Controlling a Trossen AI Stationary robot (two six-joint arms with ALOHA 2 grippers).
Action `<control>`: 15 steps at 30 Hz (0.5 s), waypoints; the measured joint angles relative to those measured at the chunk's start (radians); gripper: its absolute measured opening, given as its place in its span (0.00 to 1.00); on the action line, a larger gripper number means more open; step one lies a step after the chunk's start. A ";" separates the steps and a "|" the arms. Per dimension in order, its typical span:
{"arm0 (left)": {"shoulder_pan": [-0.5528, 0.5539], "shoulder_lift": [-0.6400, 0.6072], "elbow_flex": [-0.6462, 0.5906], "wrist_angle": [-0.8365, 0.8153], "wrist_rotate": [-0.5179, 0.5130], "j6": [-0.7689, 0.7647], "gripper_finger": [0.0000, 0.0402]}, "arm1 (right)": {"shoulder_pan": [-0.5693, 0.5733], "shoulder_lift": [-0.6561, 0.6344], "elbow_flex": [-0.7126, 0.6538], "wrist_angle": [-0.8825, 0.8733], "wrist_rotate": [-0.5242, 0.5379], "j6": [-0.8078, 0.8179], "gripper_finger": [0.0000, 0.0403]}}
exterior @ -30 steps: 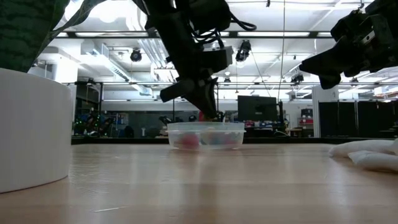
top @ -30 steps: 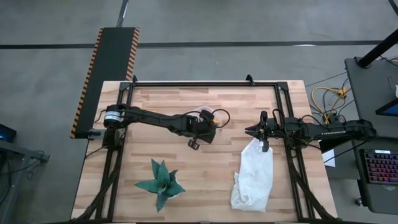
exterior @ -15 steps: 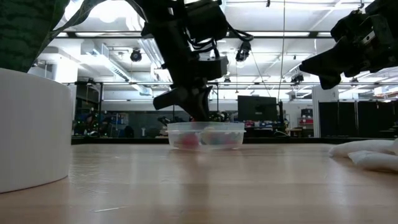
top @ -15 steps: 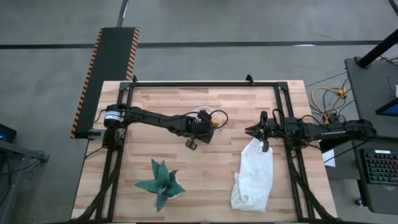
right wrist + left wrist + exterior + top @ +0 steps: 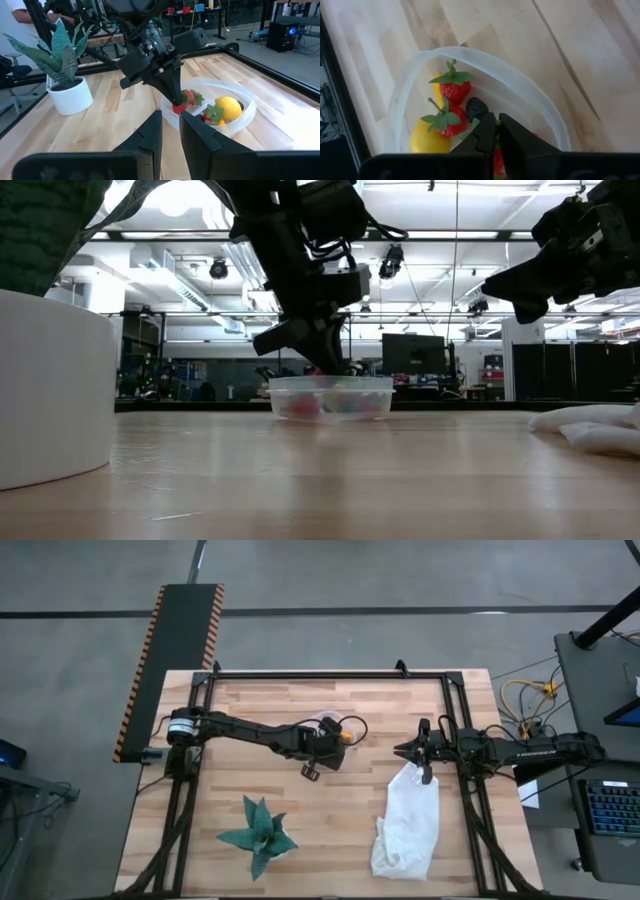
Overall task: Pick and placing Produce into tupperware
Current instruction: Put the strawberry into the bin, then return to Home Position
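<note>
So here we've got the left gripper (image 5: 176, 102) hanging just over the near rim of the tupperware (image 5: 245, 112), a clear, thin-walled plastic tub with rounded corners. Its two dark tapered fingers are pinched together on a small red strawberry (image 5: 178, 108), which sits right at the tips, just above the tub's edge. From the left wrist view we see the fingers (image 5: 487, 135) pressed nearly flat against each other, with a sliver of red and green poking out beneath them.

Past the fingertips, inside the tub, we can make out two more strawberries (image 5: 454, 89) with bumpy red skin and spiky green leaf caps, a smooth yellow lemon-shaped piece (image 5: 426, 141) and a knobbly dark ball (image 5: 476, 107).

The right gripper (image 5: 417, 754) waits well off to the side of the tub, its fingers drawn in to a narrow gap, empty above the top edge of a soft, crumpled white cloth bag (image 5: 408, 820) that lies draped on the pale wood-plank table (image 5: 270, 700).

Further from the left gripper stands a green spiky-leaved plant (image 5: 57, 50) in a smooth white round pot (image 5: 71, 95).
</note>
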 joint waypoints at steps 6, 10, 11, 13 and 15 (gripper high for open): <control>0.000 0.000 -0.003 -0.001 0.042 -0.003 0.06 | 0.000 0.000 0.000 0.000 0.000 0.000 0.15; 0.000 0.000 -0.004 0.006 0.043 -0.008 0.16 | 0.000 0.000 0.000 0.000 0.000 0.000 0.15; 0.000 0.000 -0.004 0.007 0.043 -0.018 0.18 | 0.000 0.000 0.000 0.000 0.000 0.000 0.15; 0.000 0.000 -0.004 0.008 0.043 -0.026 0.21 | 0.000 0.000 0.000 0.000 0.000 0.000 0.15; 0.000 0.000 -0.002 0.008 0.043 -0.027 0.23 | 0.000 0.000 0.000 0.000 0.001 0.000 0.15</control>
